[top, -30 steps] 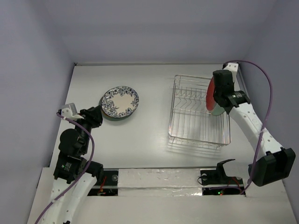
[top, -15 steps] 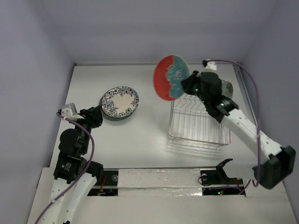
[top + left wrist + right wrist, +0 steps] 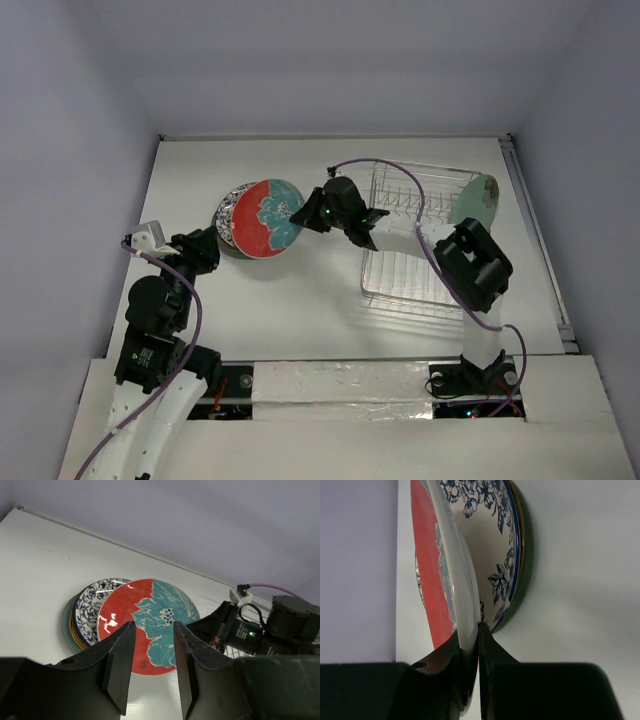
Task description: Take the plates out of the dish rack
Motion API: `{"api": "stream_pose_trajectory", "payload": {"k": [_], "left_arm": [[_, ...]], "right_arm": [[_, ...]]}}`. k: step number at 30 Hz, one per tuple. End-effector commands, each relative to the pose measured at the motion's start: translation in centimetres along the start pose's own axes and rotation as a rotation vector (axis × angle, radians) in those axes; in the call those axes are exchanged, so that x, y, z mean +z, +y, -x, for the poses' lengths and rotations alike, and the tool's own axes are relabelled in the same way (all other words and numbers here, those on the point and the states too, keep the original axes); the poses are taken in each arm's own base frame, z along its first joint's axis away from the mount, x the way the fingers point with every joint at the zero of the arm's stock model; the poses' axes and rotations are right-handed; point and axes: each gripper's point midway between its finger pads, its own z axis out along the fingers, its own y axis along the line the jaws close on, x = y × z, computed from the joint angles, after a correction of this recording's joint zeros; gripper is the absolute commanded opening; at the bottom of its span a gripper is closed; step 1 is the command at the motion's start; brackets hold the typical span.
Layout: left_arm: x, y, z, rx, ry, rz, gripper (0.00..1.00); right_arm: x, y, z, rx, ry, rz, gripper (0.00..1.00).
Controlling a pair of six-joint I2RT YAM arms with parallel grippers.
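**Top view:** The right arm stretches left across the white table [image 3: 300, 310]. Its black right gripper [image 3: 306, 212] is clamped on the right edge of a round red-and-teal flowered plate [image 3: 258, 220]. The plate is held tilted over a stack of round plates [image 3: 226, 215] on the table's left side. To the right, the rectangular silver wire dish rack [image 3: 400, 272] holds one pale green round plate [image 3: 474, 199], standing on edge in its far right corner. The left gripper [image 3: 205, 250] sits just beside the stack's near-left edge.

**Left wrist view:** The left gripper [image 3: 152, 627] has its two dark fingers [image 3: 122, 660] spread apart with nothing between them. Beyond them, the red-and-teal flowered plate [image 3: 165, 607] covers most of a blue-patterned white plate [image 3: 90, 607]. The right gripper [image 3: 215, 627] is at its right rim.

**Right wrist view:** The right gripper [image 3: 469, 645] pinches the red-and-teal flowered plate [image 3: 452, 565] by its rim. The plate is seen edge-on, steeply tilted above the blue-patterned white plate [image 3: 502, 560]. Whether the two touch cannot be told.
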Motion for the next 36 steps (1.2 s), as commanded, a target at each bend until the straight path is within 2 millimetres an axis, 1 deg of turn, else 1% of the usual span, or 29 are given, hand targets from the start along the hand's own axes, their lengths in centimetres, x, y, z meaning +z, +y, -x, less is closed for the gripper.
{"api": "stream_pose_trajectory", "payload": {"k": [1,2,4,5,6,7,8,9,11,13,14,16,17,18,19,20,22,23,25,26,27,28,29,30,31,32,33,35,36], "left_arm": [[0.2,-0.6,0.6,-0.009,-0.028,-0.025,0.33],[0.1,-0.6,0.7,-0.009,-0.032,-0.027,0.33],[0.2,-0.6,0.6,-0.007,-0.028,-0.025,0.33],[0.1,-0.6,0.7,-0.007,-0.031,-0.026,0.33],[0.1,-0.6,0.8,-0.007,-0.034,-0.027,0.33],[0.1,-0.6,0.7,-0.007,-0.034,-0.027,0.33],[0.1,-0.6,0.8,-0.009,-0.035,-0.028,0.33],[0.1,-0.6,0.8,-0.007,-0.034,-0.027,0.33],[0.1,-0.6,0.8,-0.008,-0.035,-0.028,0.33],[0.1,-0.6,0.8,-0.009,-0.035,-0.028,0.33],[0.0,-0.6,0.8,-0.008,-0.036,-0.028,0.33],[0.0,-0.6,0.8,-0.009,-0.035,-0.028,0.33],[0.0,-0.6,0.8,-0.010,-0.038,-0.029,0.33],[0.0,-0.7,0.9,-0.010,-0.039,-0.030,0.33],[0.0,-0.7,0.9,-0.011,-0.040,-0.030,0.33],[0.0,-0.7,0.9,-0.011,-0.040,-0.030,0.33],[-0.1,-0.7,1.0,-0.011,-0.042,-0.031,0.33],[-0.1,-0.7,1.0,-0.012,-0.043,-0.032,0.33],[-0.1,-0.7,1.0,-0.012,-0.043,-0.032,0.33],[-0.1,-0.7,1.0,-0.010,-0.042,-0.031,0.33],[-0.1,-0.7,1.0,-0.010,-0.044,-0.032,0.33],[-0.1,-0.7,1.1,-0.011,-0.046,-0.033,0.33],[-0.1,-0.7,1.0,-0.010,-0.043,-0.032,0.33],[-0.2,-0.7,1.1,-0.013,-0.047,-0.034,0.33],[-0.2,-0.7,1.1,-0.013,-0.047,-0.034,0.33],[-0.2,-0.7,1.1,-0.013,-0.047,-0.034,0.33],[-0.3,-0.7,1.2,-0.014,-0.051,-0.036,0.33],[-0.4,-0.8,1.3,-0.015,-0.056,-0.038,0.33],[-0.5,-0.8,1.5,-0.016,-0.063,-0.041,0.33]], "right_arm": [[-1.5,11.7,6.4,0.078,-0.185,0.362,0.06],[-1.0,11.3,6.1,0.083,-0.177,0.353,0.07],[0.5,10.7,4.8,0.086,-0.146,0.331,0.20],[1.0,10.4,3.9,0.083,-0.122,0.312,0.30],[1.4,10.4,3.1,0.065,-0.099,0.308,0.36],[2.2,9.7,2.5,0.047,-0.076,0.277,0.45],[2.6,9.4,2.3,0.048,-0.065,0.263,0.45],[2.8,9.3,1.5,0.015,-0.048,0.252,0.55],[3.3,8.7,0.6,-0.020,-0.015,0.209,0.62],[3.3,8.2,0.7,-0.078,-0.019,0.180,0.71],[3.0,8.1,0.2,-0.103,0.000,0.152,0.77],[2.7,7.0,0.7,-0.197,-0.009,0.087,0.81],[2.4,5.6,-0.4,-0.228,0.031,0.018,0.82],[1.9,4.9,-0.1,-0.288,0.030,-0.014,0.85],[1.7,3.5,0.5,-0.318,0.006,-0.086,0.86],[1.0,1.9,0.3,-0.346,0.023,-0.155,0.88],[-0.3,0.3,1.3,-0.417,-0.001,-0.246,0.92],[-1.1,-0.7,1.2,-0.438,0.015,-0.295,0.93],[-2.8,-1.0,2.5,-0.489,-0.014,-0.349,0.94],[-3.7,-1.2,2.9,-0.502,-0.022,-0.367,0.94],[-4.5,-1.0,3.4,-0.521,-0.039,-0.374,0.89],[-5.8,-1.2,4.7,-0.530,-0.092,-0.415,0.85],[-8.3,-0.6,6.0,-0.525,-0.151,-0.422,0.78],[-9.9,-0.9,7.5,-0.514,-0.205,-0.454,0.52],[-12.0,-1.5,9.3,-0.503,-0.286,-0.515,0.33],[-15.1,-1.7,10.6,-0.483,-0.345,-0.535,0.12],[-17.3,-3.3,12.6,-0.438,-0.404,-0.587,0.00],[-21.7,-6.0,15.2,-0.376,-0.524,-0.698,0.00],[-24.6,-7.9,15.5,-0.331,-0.577,-0.736,0.00]]}}
